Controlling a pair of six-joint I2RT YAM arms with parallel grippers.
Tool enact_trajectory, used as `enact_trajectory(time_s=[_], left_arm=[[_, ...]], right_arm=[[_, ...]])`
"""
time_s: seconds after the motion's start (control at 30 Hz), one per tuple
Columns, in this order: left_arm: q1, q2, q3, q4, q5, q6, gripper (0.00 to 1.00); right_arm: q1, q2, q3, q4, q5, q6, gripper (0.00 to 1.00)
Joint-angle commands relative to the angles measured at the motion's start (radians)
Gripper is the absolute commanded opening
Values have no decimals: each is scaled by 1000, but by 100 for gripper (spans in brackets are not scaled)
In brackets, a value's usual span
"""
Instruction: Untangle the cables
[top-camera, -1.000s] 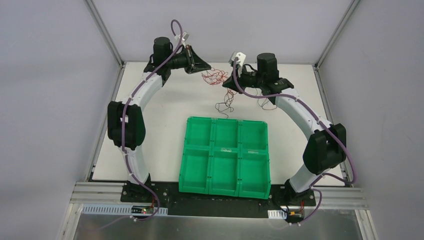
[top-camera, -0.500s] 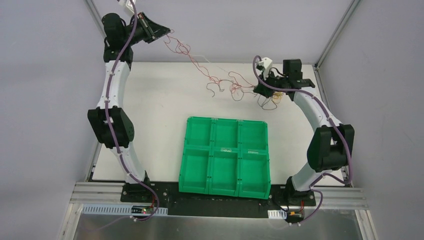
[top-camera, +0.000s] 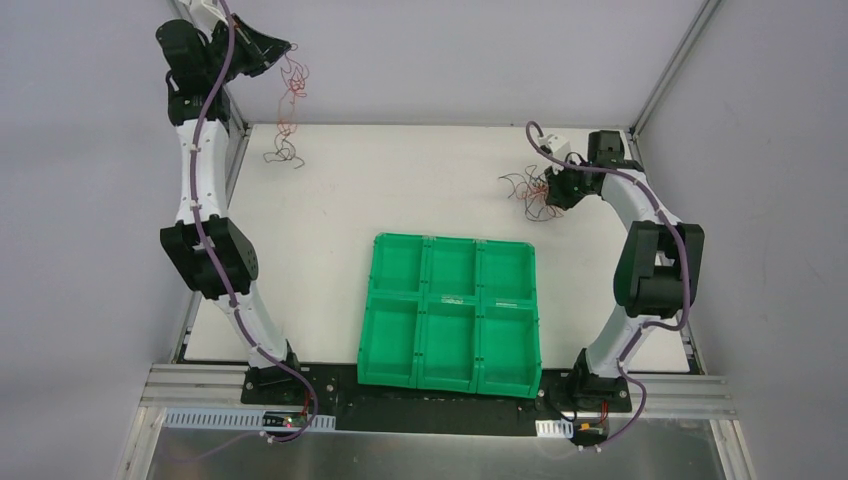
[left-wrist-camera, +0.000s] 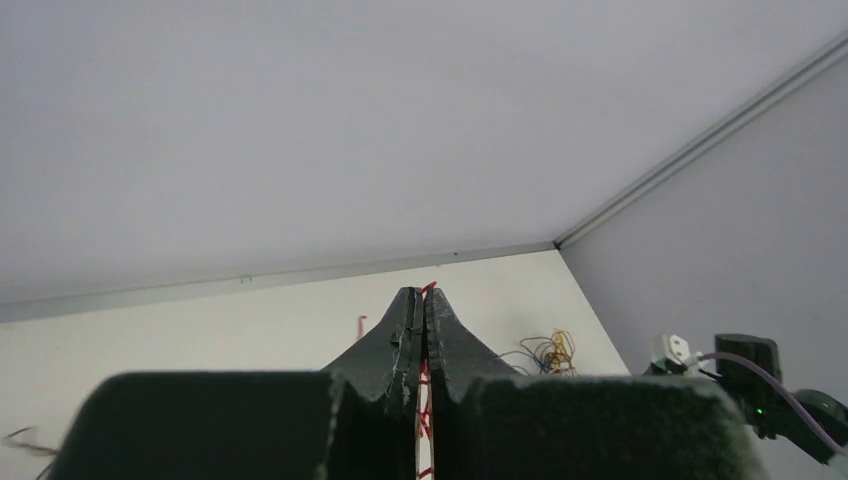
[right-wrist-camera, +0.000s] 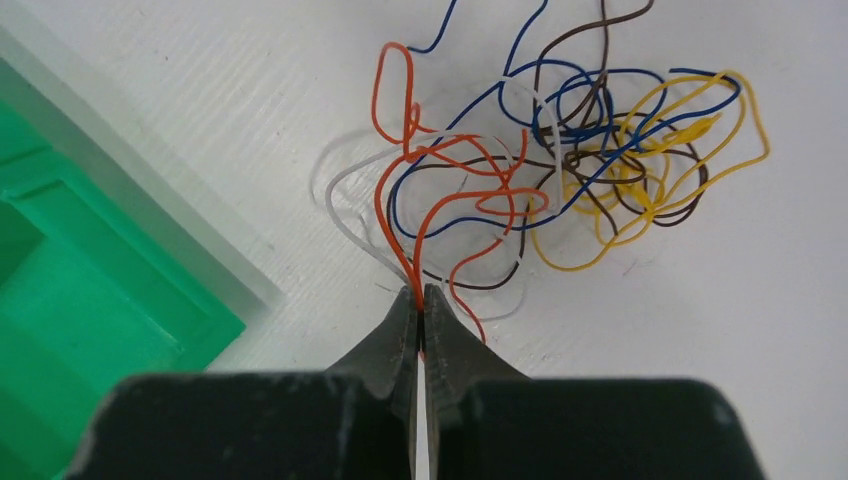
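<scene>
Left claw, clenched on a thin red curly wire dangling far left, should lay it down gently, I judge, while my right claw, clamped on a thin orange wire, pins the multicoloured wire tangle far right.

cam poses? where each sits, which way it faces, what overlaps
Top external: high behind the robot, looking down on the table, tray and tangle; left arm and right arm show whole, bases at bottom.
Left wrist: on the raised left arm, looking across toward the far right corner; its shut left pincer pinches a red wire.
Right wrist: low over the table, looking down at the tangle; its shut right pincer pinches an orange wire.
Shared: tangle in all three; tray in top and right wrist.
</scene>
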Motion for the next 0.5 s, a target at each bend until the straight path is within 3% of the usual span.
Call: enact_trajectory(time_s=[0.0, 0.13, 0.2, 0.3, 0.47], left_arm=[[-25, -25, 6, 148, 158, -136, 0], [-97, -53, -30, 214, 224, -180, 0], [-130, -58, -24, 220, 223, -195, 0], [-182, -56, 2, 217, 214, -221, 0], [-287, -50, 26, 223, 193, -262, 0]], right_arm=[[15, 11, 101, -100, -40, -5, 2], [68, 10, 179, -80, -119, 122, 51], [105, 1, 208, -31, -144, 211, 70], [148, -31, 226, 102, -199, 392, 87], [261, -72, 212, 496, -241, 727, 93]])
